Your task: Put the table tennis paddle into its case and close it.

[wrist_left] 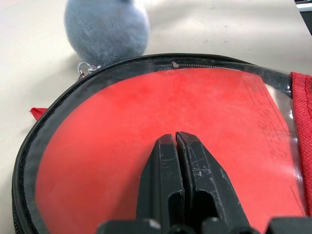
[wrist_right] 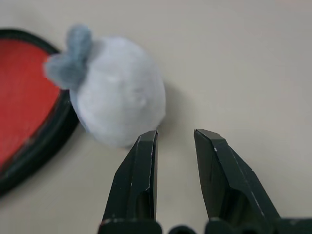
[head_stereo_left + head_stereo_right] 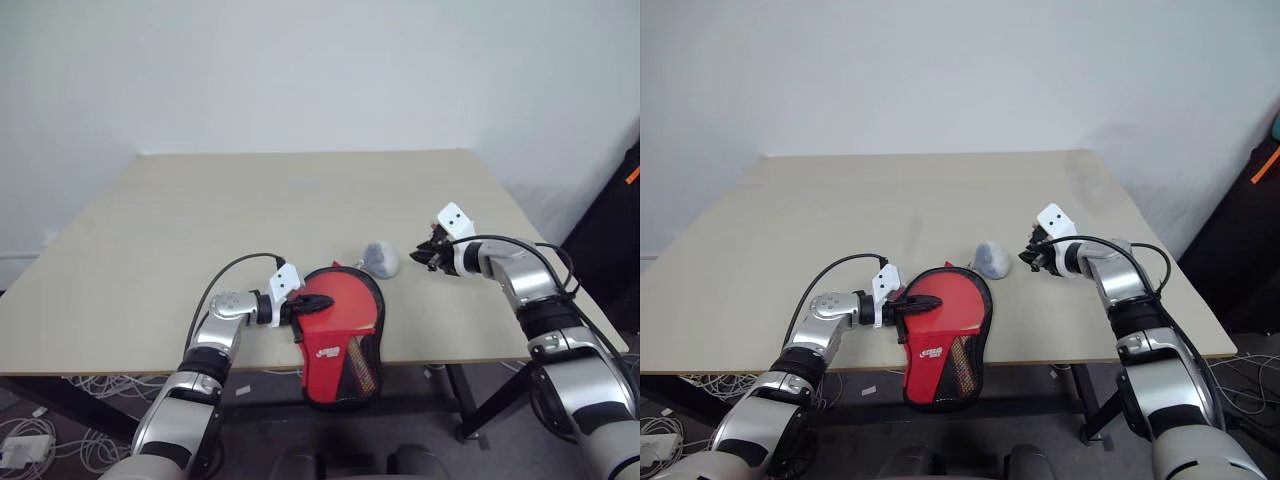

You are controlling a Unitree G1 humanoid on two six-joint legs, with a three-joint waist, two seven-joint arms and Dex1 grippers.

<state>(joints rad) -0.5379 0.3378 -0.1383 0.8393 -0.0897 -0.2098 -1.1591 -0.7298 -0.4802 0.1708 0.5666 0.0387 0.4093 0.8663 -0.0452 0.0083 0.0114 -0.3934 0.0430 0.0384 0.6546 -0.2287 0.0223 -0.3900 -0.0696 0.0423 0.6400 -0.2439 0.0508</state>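
The case (image 3: 340,345) lies red side up at the table's front edge, its narrow end hanging over the edge. White logo and black mesh pocket face up. Through its clear window (image 1: 229,122) shows a flat red face, the table tennis paddle (image 3: 345,300) inside; its handle shows through the mesh. My left gripper (image 3: 306,305) is shut, with nothing between its fingertips (image 1: 165,146), and rests on the window from the left. A fluffy grey pompom (image 3: 380,260) sits at the case's zip by the far rim. To the right of the pompom my right gripper (image 2: 175,134) hangs open and empty.
The beige table (image 3: 200,210) stretches wide behind and to the left of the case. A black object stands past the table's right edge (image 3: 620,220). Cables lie on the floor at the lower left (image 3: 60,400).
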